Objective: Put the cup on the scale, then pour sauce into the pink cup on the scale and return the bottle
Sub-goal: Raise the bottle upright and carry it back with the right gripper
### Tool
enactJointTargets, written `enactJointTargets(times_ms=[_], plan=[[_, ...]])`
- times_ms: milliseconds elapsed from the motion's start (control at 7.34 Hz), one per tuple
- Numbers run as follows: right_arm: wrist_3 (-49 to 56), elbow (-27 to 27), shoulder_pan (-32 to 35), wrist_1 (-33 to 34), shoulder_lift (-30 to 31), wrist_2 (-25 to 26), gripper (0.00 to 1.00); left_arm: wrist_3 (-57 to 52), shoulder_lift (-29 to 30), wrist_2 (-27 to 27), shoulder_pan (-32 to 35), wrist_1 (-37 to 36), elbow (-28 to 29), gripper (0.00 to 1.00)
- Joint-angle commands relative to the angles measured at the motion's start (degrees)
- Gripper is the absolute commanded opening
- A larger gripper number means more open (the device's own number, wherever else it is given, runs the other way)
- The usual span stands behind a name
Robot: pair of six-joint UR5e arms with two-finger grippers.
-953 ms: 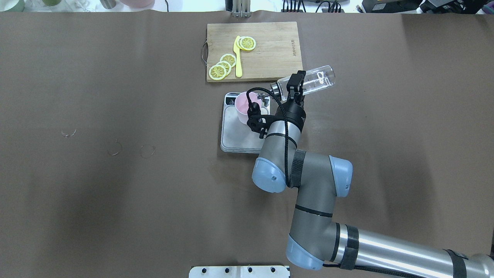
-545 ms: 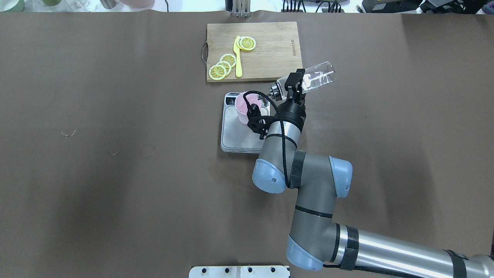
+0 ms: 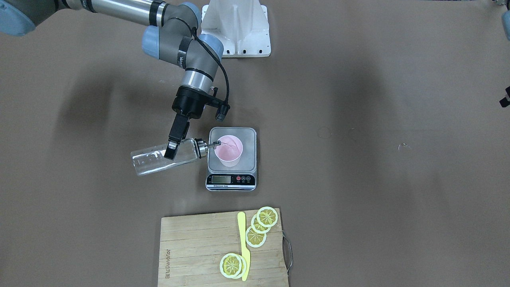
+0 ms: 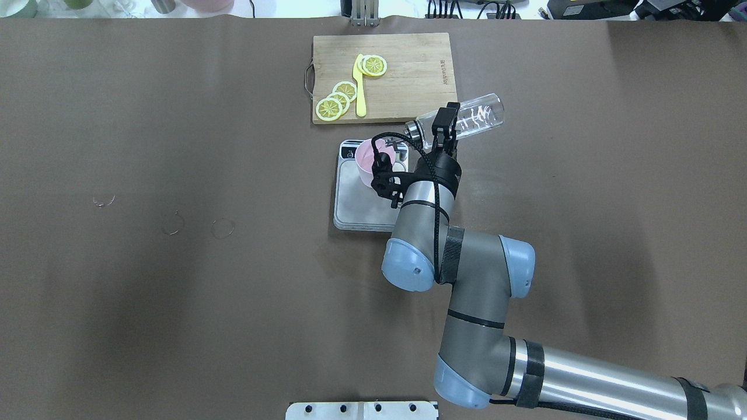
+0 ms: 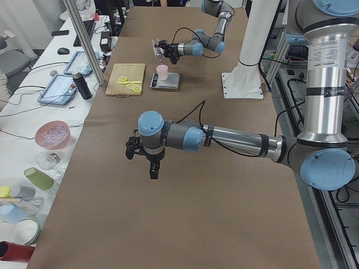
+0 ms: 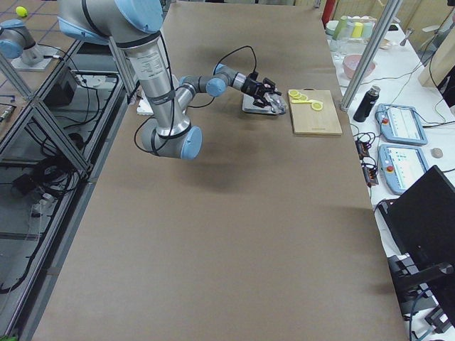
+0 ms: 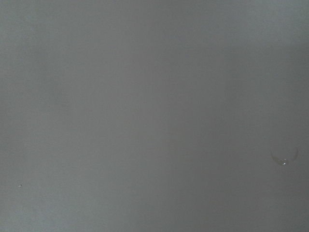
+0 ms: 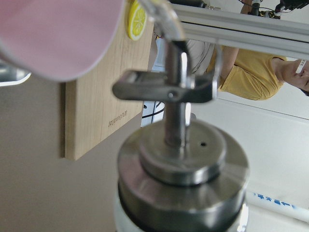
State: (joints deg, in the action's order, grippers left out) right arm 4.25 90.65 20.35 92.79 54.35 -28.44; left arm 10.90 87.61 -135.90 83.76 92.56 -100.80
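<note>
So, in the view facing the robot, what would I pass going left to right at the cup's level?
First the bottle, then the cup, then faint ring marks on the table.

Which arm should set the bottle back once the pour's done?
Right. The right gripper clamps the bottle, spout at the rim of the cup on the scale. The left gripper hangs over the table, far from them.

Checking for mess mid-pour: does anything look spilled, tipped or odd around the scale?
Nothing stands out. The cup stands upright on the scale, the right gripper holds the bottle with its spout over the rim, and no puddle shows nearby. Faint ring marks show farther off.
</note>
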Motion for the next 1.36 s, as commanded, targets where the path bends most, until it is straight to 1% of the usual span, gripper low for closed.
enactJointTargets(times_ms=[0,272,408,545,681,817,953,1089,1225], plan=[[-3.6,0.4,0.3,-6.0,1.1,-3.6,0.00,0.0,0.0,0.0,0.0,0.2,0.1,0.98],[-6.2,1.7,1.6,-9.6,1.7,-7.4,0.00,0.0,0.1,0.0,0.0,0.3,0.0,0.98],[-6.2,4.3,2.8,-9.6,2.8,-9.0,0.00,-0.2,0.2,0.0,-0.1,0.7,0.1,0.98],[-6.1,8.4,4.2,-9.5,5.5,-11.2,0.00,-0.2,0.3,0.1,0.0,2.3,0.2,0.98],[-6.2,10.0,5.4,-9.6,7.4,-11.7,0.00,-0.2,0.1,0.2,0.0,3.0,0.3,0.98],[-6.4,10.2,7.4,-9.6,7.6,-14.3,0.00,-0.1,-0.2,0.2,0.0,3.0,0.2,0.98],[-8.6,12.1,9.4,-9.7,9.0,-16.7,0.00,-0.2,-0.2,0.2,-0.1,3.1,0.4,0.98],[-13.8,15.7,10.3,-9.7,12.8,-19.3,0.00,-0.4,-0.1,0.3,0.0,3.1,0.6,0.98],[-15.7,19.5,10.7,-11.2,15.9,-20.6,0.00,-0.5,-0.1,0.3,0.0,3.1,0.7,0.98]])
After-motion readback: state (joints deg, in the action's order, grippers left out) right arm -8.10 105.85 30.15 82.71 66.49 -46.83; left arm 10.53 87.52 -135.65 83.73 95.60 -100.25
